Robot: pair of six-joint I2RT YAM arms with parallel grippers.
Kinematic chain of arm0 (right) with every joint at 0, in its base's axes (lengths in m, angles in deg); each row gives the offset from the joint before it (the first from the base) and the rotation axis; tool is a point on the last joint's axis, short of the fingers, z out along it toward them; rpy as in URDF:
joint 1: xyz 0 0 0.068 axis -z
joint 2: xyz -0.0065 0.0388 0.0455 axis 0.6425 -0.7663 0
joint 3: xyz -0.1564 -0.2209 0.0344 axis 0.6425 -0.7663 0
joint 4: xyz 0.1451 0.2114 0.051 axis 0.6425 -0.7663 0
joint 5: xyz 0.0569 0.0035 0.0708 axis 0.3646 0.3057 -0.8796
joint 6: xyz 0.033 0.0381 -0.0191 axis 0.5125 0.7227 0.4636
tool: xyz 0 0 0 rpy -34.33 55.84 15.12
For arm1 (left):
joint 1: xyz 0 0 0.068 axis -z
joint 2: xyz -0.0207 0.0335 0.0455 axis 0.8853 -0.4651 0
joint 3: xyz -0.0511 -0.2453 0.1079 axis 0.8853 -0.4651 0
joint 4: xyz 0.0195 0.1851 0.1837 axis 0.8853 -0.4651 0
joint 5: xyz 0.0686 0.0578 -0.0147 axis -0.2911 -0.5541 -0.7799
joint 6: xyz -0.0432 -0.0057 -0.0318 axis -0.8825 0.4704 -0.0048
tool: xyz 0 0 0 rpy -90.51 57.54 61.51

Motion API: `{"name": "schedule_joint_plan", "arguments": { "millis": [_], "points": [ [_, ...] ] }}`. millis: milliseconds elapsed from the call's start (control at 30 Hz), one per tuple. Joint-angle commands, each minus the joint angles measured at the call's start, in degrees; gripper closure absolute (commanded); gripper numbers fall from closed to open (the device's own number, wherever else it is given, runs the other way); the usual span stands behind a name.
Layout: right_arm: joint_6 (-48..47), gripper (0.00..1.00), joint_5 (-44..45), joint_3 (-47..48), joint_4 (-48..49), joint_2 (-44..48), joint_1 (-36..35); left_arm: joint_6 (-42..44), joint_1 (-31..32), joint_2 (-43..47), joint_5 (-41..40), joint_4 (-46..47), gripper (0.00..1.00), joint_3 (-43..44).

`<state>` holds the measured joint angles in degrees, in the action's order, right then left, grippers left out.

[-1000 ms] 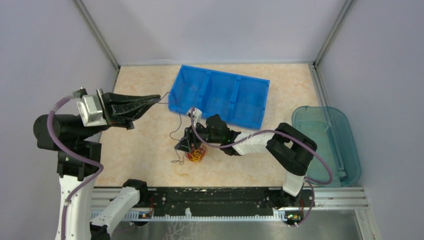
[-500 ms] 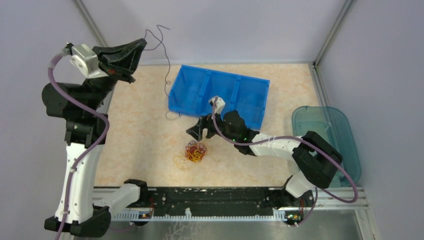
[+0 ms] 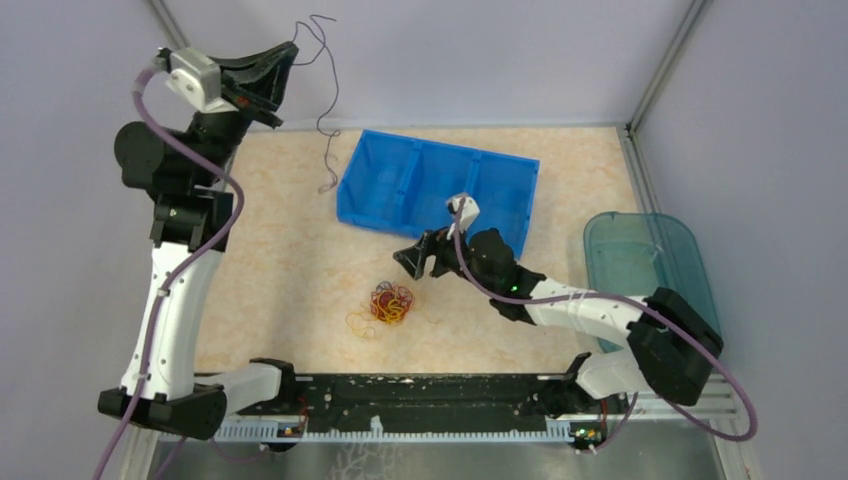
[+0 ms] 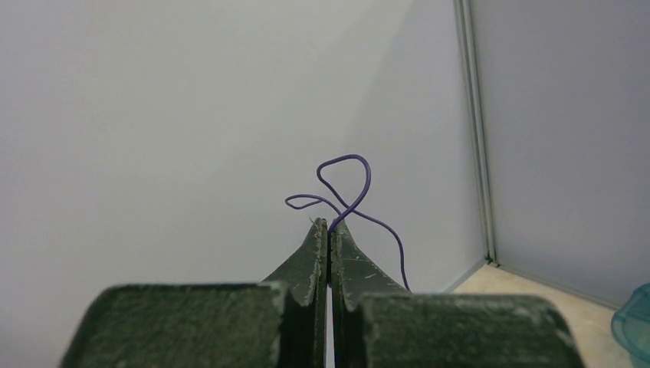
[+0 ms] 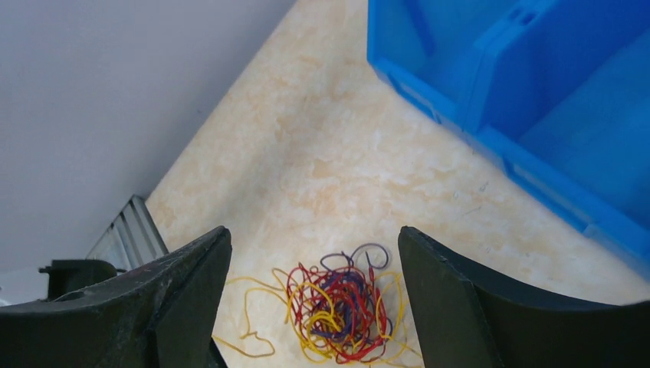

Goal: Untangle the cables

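Left gripper [image 3: 290,50] is pinched fully closed on one purple strand [image 3: 330,110], held high over the table's [image 3: 280,270] far-left corner. The strand loops above the tips, then hangs roughly vertical. Its low end is just off the left end of the blue bin [image 3: 500,200]; can't tell if it touches the table. It looks free of the rest: no wire runs between it and the tangle [image 3: 390,303]. The tangle is a roundish clump of red, yellow and purple wires near the middle of the table, toward the near edge, w/ a yellow loop straggling off its left side. It has no real long axis, so approach angle matters little. Right gripper [image 3: 415,258] is wide open w/ nothing in it, hovering just beside the bin's near wall, fingers aimed down-left. In the wrist view the clump sits between the two fingers but lower, nearer the table's near edge. Right arm is far closer; left is well apart and busy. Prob next: right drops onto the clump while left sets down the strand it holds.
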<state>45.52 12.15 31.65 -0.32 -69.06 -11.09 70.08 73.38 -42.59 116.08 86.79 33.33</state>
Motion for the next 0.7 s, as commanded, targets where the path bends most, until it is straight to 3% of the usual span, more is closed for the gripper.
{"name": "schedule_joint_plan", "arguments": {
  "millis": [0,300,667],
  "points": [
    [-1.68,0.2,5.33,0.0,-1.56,6.8,1.61,2.39,-0.24,-1.94,-0.5,2.37,1.0,-3.77],
    [-3.63,0.2,10.14,-1.16,-6.97,15.72,4.07,7.99,-0.2,-7.57,1.92,3.94,1.0,-9.86],
    [-4.19,0.2,12.73,-1.85,-9.1,17.89,4.66,14.42,-0.22,-15.31,1.13,7.83,1.0,-10.0]
  ]
}}
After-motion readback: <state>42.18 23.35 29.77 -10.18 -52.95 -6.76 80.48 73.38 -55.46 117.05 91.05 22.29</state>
